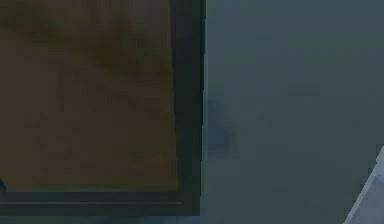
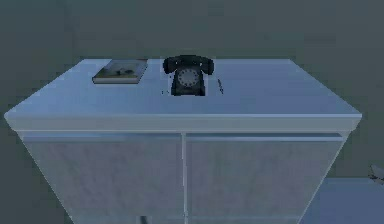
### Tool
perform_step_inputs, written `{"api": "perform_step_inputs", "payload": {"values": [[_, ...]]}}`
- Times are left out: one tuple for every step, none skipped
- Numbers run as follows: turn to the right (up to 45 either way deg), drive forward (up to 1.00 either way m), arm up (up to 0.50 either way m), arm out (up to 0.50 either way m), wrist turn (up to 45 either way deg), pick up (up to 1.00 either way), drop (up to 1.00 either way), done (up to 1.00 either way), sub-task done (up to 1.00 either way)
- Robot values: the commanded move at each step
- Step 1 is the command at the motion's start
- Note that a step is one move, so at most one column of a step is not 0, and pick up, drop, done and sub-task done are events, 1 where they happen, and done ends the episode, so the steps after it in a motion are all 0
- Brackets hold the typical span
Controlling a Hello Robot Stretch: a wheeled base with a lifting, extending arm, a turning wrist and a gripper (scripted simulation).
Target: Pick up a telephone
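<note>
Facing black telephone (image 2: 190, 76) on table (image 2: 285, 100), far middle, just right of flat grey book (image 2: 120, 72). State of pincer: cannot tell. Judgement: raise arm above table edge, extend toward telephone, descend centred.

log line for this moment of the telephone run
target: black telephone on white cabinet top | left of it: flat grey book | ahead: brown panel in dark frame | status: not yet picked up
</note>
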Motion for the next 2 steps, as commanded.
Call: {"api": "perform_step_inputs", "payload": {"values": [[0.0, 0.0, 0.5, 0.0, 0.0, 0.0, 0.0, 0.0, 0.0], [0.0, 0.0, 0.38, 0.0, 0.0, 0.0, 0.0, 0.0, 0.0]]}}
